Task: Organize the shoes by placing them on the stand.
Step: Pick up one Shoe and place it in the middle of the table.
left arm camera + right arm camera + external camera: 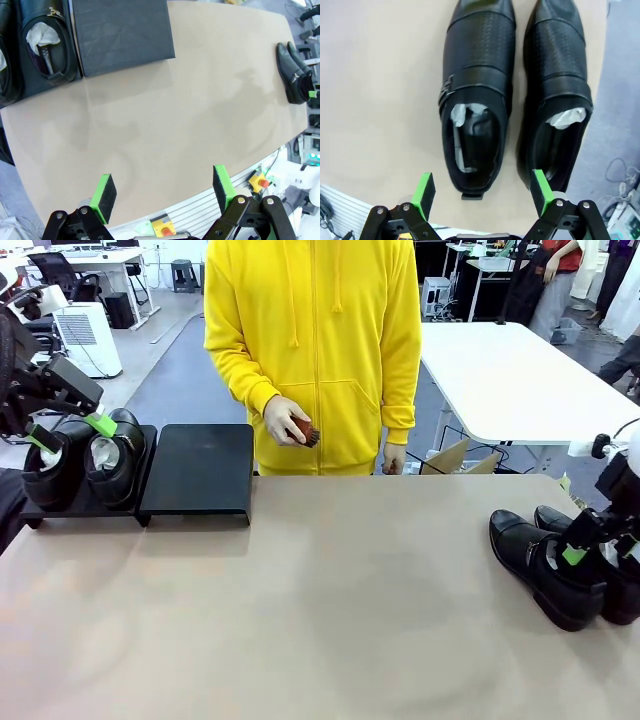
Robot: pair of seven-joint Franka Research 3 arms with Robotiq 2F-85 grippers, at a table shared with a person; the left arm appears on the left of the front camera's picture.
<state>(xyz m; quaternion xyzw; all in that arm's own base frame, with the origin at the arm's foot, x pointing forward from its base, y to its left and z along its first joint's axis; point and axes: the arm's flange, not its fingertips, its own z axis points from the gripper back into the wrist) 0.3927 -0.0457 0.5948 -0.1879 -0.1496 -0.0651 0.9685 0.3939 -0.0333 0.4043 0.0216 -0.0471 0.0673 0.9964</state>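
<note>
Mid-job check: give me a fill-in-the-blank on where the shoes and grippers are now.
The stand holds ___ shoes, both on its left half.
The other pair lies on the ___-hand side of the table, seen from the robot.
The right gripper, at that pair, has its fingers ___.
The person wears a ___ hoodie.
Missing words: two; right; open; yellow.

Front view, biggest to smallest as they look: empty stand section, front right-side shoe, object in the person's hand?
1. empty stand section
2. front right-side shoe, close behind, though nearer the camera
3. reddish-brown object in the person's hand
</note>
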